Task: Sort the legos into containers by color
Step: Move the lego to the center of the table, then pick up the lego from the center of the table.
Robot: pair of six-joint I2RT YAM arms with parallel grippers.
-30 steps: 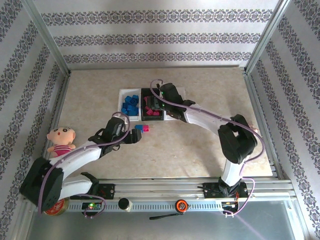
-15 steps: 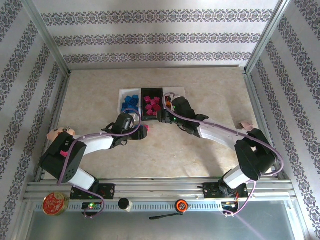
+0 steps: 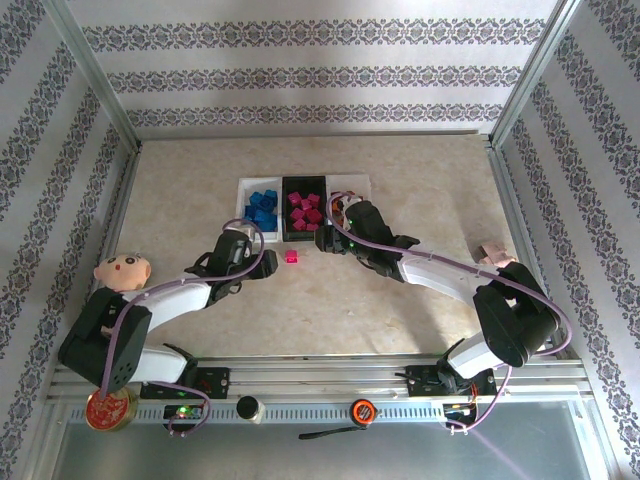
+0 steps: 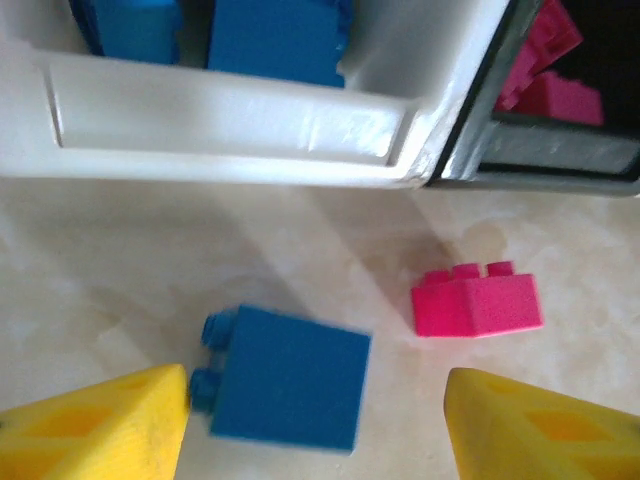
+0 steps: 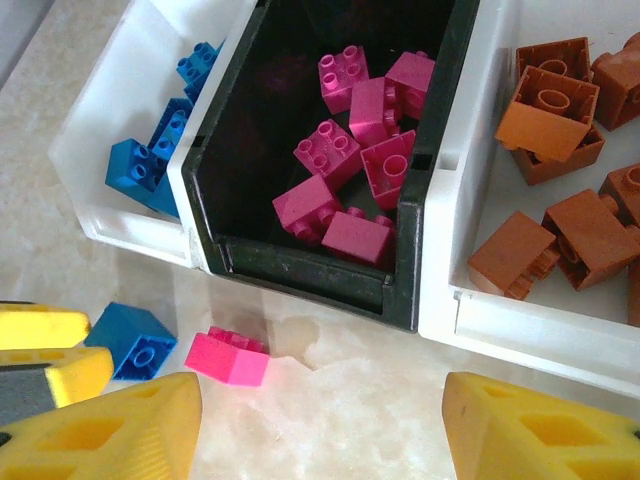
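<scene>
Three trays stand side by side in a row on the table (image 3: 400,320). The first white tray (image 5: 130,225) holds blue bricks, the black tray (image 5: 300,270) in the middle holds pink ones, and the second white tray (image 5: 520,325) holds brown ones.

Two bricks lie loose on the table just in front of the trays. A blue brick (image 4: 285,378) lies on its side before the first white tray. A pink brick (image 4: 475,302) sits beside it, near the corner where that tray meets the black one. The two bricks are close but do not touch.

I read the left gripper (image 4: 315,430) as low over the table with its yellow fingers spread apart. The blue brick lies at their tips, its studs next to one finger and a clear gap to the other, so nothing is clamped.

The right gripper (image 5: 320,430) hangs before the black tray, with its fingers also apart and bare table between them.

A doll (image 3: 124,272) lies at the table's left edge, well apart from the trays.
</scene>
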